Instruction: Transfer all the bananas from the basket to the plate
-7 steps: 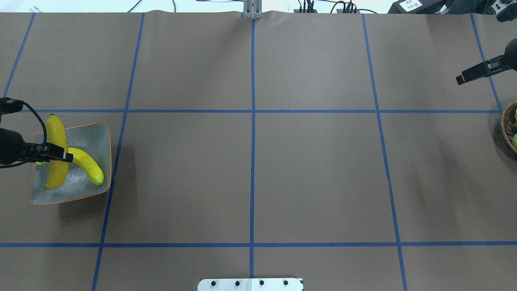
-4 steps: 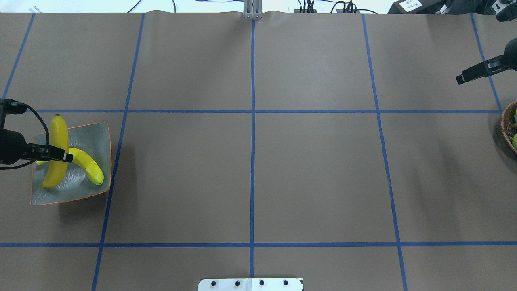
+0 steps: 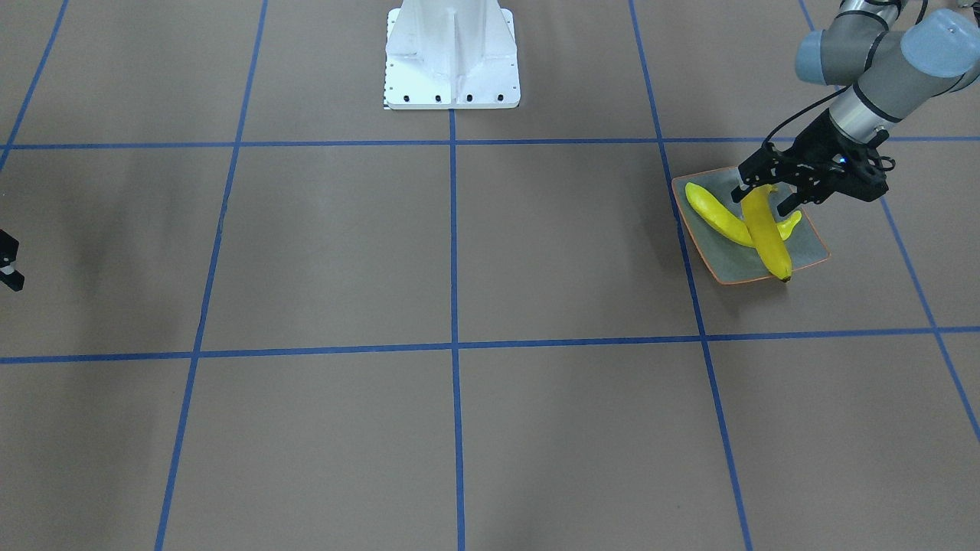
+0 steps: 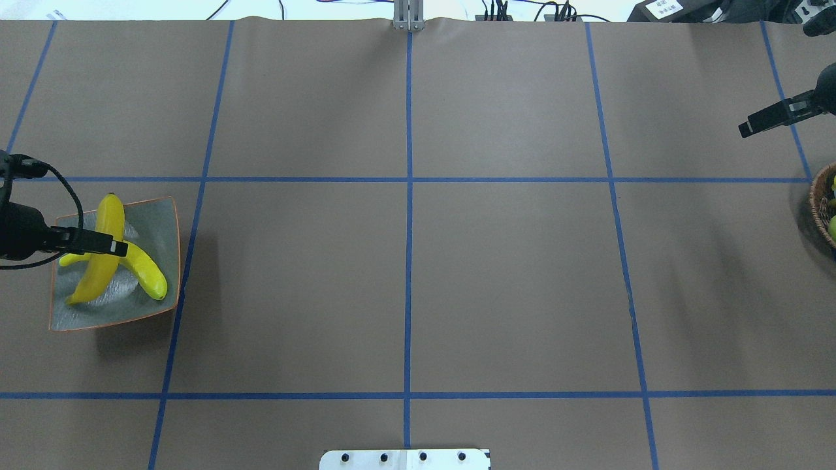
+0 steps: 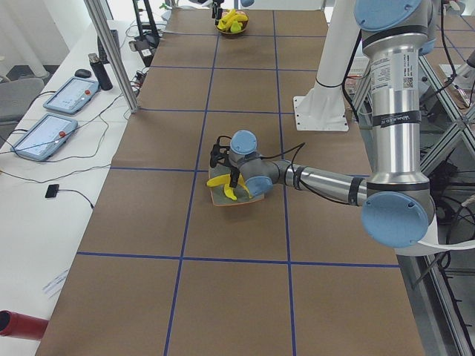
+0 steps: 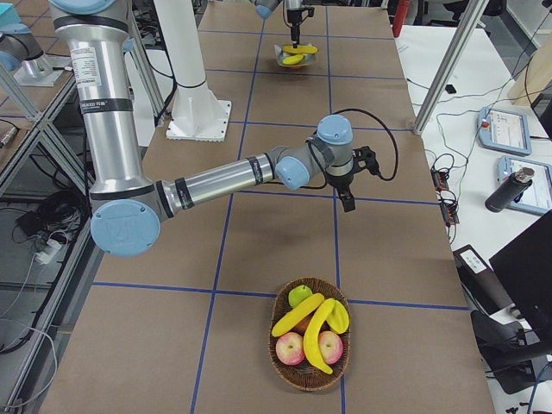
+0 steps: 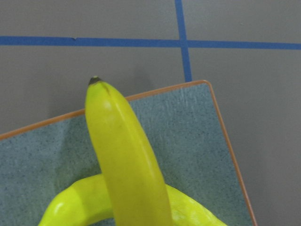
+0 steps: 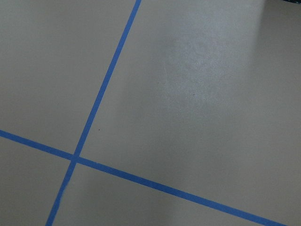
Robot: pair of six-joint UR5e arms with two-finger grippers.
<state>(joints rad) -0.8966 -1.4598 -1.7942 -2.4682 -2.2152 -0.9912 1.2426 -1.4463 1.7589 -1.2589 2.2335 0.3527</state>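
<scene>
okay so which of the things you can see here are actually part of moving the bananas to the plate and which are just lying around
Part of the job:
- plate
- two bananas on it: the upper banana, crossing the lower banana
- left gripper, fingers astride the upper banana
- basket with two more bananas
- right gripper

Just lying about:
- apples in the basket
- tablets
- black bottle

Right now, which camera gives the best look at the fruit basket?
The exterior right view: the whole basket sits close, fruit visible. The overhead view catches only its edge; the exterior left view shows it tiny and far.
</scene>
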